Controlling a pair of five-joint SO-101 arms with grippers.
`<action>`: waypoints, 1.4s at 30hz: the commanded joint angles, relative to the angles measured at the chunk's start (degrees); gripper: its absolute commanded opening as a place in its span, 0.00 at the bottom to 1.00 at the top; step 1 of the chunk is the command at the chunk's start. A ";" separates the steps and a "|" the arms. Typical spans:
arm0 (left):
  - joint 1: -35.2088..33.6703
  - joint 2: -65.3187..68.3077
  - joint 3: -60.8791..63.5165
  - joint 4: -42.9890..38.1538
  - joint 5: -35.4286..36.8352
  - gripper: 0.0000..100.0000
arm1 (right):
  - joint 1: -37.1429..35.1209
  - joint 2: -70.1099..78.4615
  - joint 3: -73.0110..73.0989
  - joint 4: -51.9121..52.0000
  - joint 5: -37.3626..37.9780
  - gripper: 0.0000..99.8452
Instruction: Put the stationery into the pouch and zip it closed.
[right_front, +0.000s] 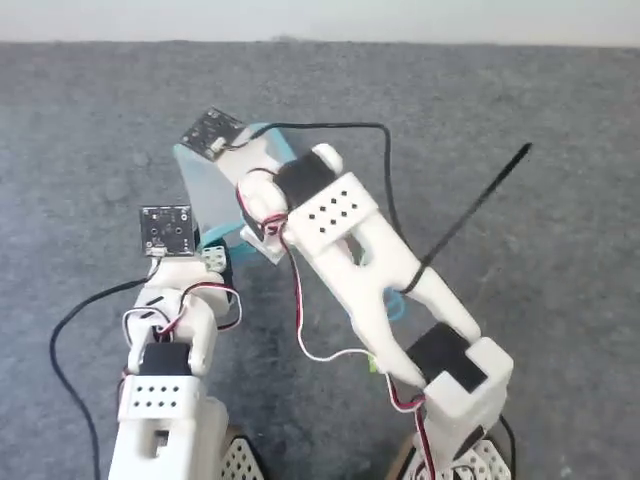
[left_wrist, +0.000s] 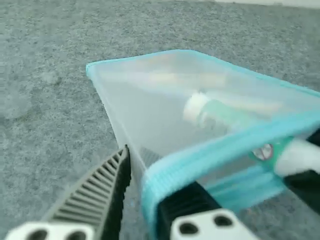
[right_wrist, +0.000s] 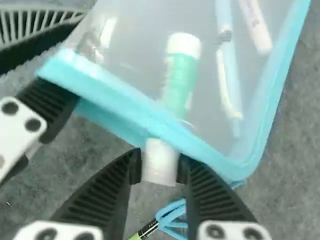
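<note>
A translucent pouch (right_front: 212, 178) with light blue zip trim lies on the grey carpet. Its open edge (left_wrist: 200, 155) is lifted. My left gripper (left_wrist: 147, 175) is shut on a corner of that edge, one ridged finger (left_wrist: 107, 185) outside. My right gripper (right_wrist: 160, 160) is around the white end of a green glue stick (right_wrist: 179, 75). The stick lies half inside the pouch mouth. Through the wall I see a light blue pen (right_wrist: 226, 70) and a pale pen (right_wrist: 255, 22) inside. From above, both grippers (right_front: 250, 225) meet at the pouch's near edge.
A blue cord loop (right_wrist: 175, 225) and a green tip (right_wrist: 145, 232) lie on the carpet under my right gripper. A thin black strap end sticks out from my right arm. Cables trail from both arms. Bare carpet surrounds the pouch.
</note>
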 joint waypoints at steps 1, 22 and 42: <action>1.14 0.35 -0.84 -1.93 -0.53 0.01 | 1.89 -2.15 -6.42 3.38 -0.44 0.25; -2.11 0.35 -1.19 -3.08 -0.53 0.01 | 7.96 -56.22 61.01 -8.04 3.34 0.23; -6.07 0.44 -2.86 -3.08 -0.09 0.01 | 7.16 -64.66 89.67 -26.95 0.70 0.23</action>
